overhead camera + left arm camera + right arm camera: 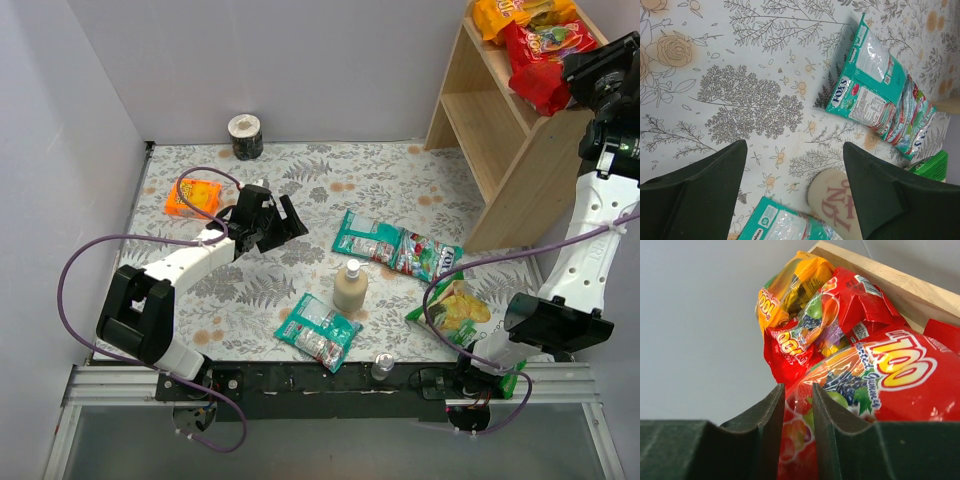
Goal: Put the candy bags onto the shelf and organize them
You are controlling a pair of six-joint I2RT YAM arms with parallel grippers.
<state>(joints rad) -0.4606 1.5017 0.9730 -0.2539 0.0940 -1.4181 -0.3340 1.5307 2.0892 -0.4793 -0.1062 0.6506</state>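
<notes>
Judging the glossy red candy bag (pixel 890 380) light, limp and slippery, best pinched at its edge, we found the right gripper (pixel 796 390) narrowed on it atop the shelf (pixel 520 150), the left gripper (pixel 794 145) spread wide.

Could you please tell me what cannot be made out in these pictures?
- Right wrist view: whether the right gripper pinches the nearer red candy bag; the fingers cover the contact.
- Top view: the top of the shelf is cut off by the frame edge and covered by the right arm.
- Left wrist view: the bottle is cut off by the lower edge, behind a left finger.
</notes>
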